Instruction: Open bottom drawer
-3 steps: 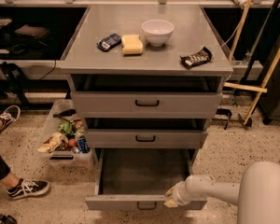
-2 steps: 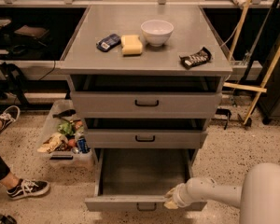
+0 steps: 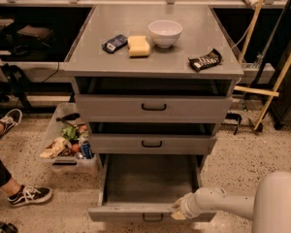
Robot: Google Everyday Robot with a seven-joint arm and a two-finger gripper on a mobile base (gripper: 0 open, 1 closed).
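The bottom drawer [image 3: 150, 181] of the grey cabinet stands pulled out toward me, its plain grey inside showing, with a small black loop handle [image 3: 152, 218] on its front panel. My gripper [image 3: 178, 209] at the end of the white arm sits at the drawer's front edge, just right of the handle. The middle drawer [image 3: 152, 143] and top drawer [image 3: 153, 107] above are closed.
On the cabinet top lie a white bowl [image 3: 165, 32], a yellow sponge [image 3: 138, 46], a blue packet [image 3: 115, 43] and a dark snack bar [image 3: 205, 60]. A bin of snacks [image 3: 68, 142] stands on the floor at left. A person's shoes [image 3: 31, 195] are at far left. Broom handles [image 3: 276, 81] lean at right.
The drawer has come slightly further out, and my gripper has stayed at its front edge, shifting a little toward me.
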